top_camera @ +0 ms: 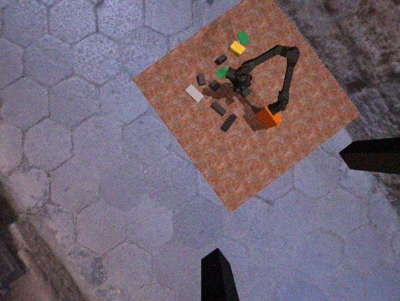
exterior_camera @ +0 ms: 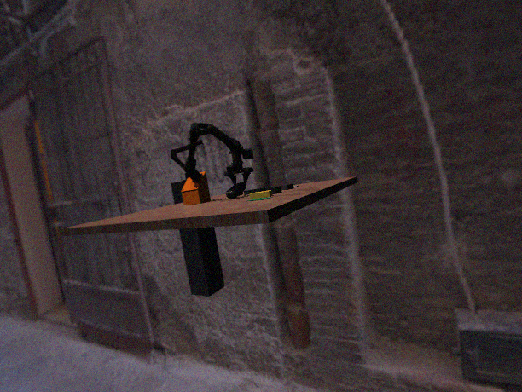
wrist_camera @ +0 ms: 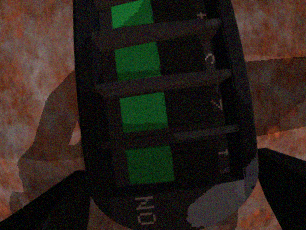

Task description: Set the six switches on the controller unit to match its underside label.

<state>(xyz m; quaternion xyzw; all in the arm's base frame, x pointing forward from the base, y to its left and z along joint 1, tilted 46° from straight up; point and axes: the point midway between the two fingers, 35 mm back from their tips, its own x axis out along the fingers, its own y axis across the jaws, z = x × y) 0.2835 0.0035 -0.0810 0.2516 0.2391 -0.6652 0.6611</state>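
Observation:
The dark grey controller unit (wrist_camera: 117,200) (exterior_camera: 233,193) fills the middle of the wrist view. In the exterior view it looks tilted, one end raised off the bench. My gripper (wrist_camera: 173,171) (exterior_camera: 240,181) (top_camera: 241,83) is shut on it, a finger against each long side. Several rockers show green ends at left and dark ends at right; the topmost visible green end (wrist_camera: 131,14) is brightest. Their exact positions are hard to tell. "ON" is printed near the lower end, beside a light grey patch (wrist_camera: 215,205). The remaining rockers are cut off, and the underside label is hidden.
On the bench (top_camera: 225,177) lie a white module (top_camera: 194,93), a yellow block (top_camera: 237,48) (exterior_camera: 260,195), green boards (top_camera: 243,38) (top_camera: 221,72) and dark modules (top_camera: 218,108) (top_camera: 229,123) (top_camera: 200,79). An orange block (top_camera: 267,118) (exterior_camera: 195,193) stands by the arm's base.

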